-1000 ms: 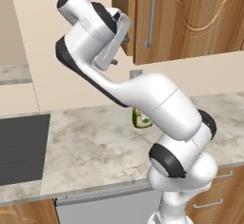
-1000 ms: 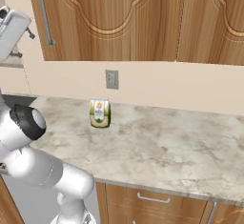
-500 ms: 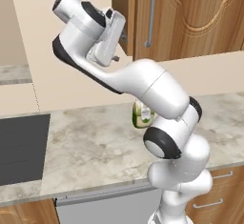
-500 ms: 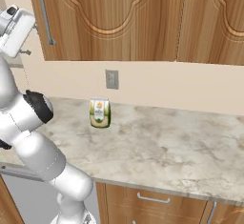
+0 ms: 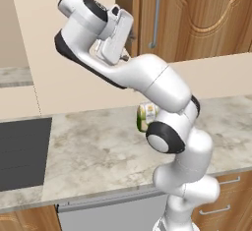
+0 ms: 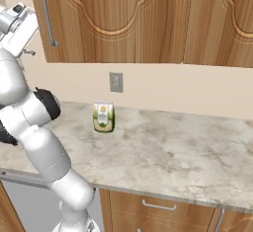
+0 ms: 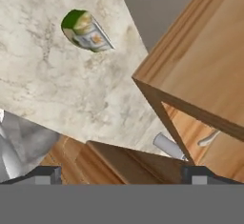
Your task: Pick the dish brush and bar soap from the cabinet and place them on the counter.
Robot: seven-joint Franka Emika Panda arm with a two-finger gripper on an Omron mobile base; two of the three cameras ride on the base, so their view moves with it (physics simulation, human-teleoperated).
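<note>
Left base view: my gripper (image 5: 129,45) was raised beside the cabinet (image 5: 197,18), near its bar handle (image 5: 156,14), above the counter (image 5: 93,151). Right base view: cabinet (image 6: 123,19) doors shut, green-and-orange packet (image 6: 104,117) upright on the counter (image 6: 168,147) below it. Hand view: fingers (image 7: 45,174) stood wide apart, empty, under the cabinet's lower corner (image 7: 190,75); brush and soap couldn't be seen.

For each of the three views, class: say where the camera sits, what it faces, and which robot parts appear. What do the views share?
Left base view: behind the arm's left, facing counter and cabinet; arm, raised hand.
Right base view: behind its right, facing the same counter and cabinet; arm at left.
Hand view: on the hand, looking down past the cabinet corner; open fingertips.
Shared: green-and-orange packet.
</note>
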